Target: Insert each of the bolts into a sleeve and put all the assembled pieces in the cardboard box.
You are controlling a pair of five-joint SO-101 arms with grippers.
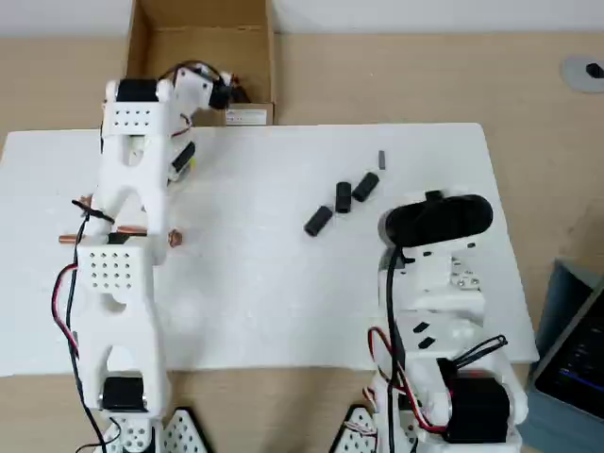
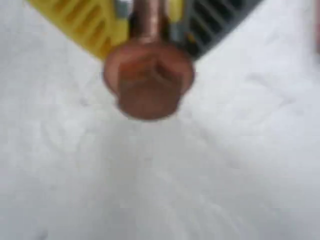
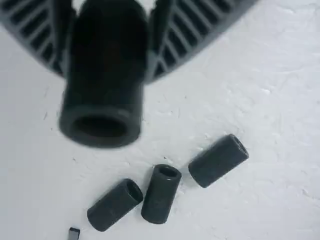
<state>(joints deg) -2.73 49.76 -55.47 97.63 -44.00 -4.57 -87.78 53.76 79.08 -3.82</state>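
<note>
Between left pincer (image 2: pixel 150 15) and right pincer (image 3: pixel 111 25) the job in hand looks like mating: shank and bore want lining on one axis before a slow push, so neither part twists in its grip. Left is clamped on a copper bolt (image 2: pixel 148 82) by its shank, head jutting clear, shank tip hidden; right is clenched round a black sleeve (image 3: pixel 102 95), open bore outermost, three loose sleeves (image 3: pixel 161 192) lying on the white table (image 3: pixel 280 100) just beyond its tips.

Can make out the copper bolt's head through the blur, shank cropped off. Same cropping on the held sleeve (image 3: pixel 103 75). Barely see loose bolts (image 1: pixel 68 239) under the left arm (image 1: pixel 118 274).
</note>
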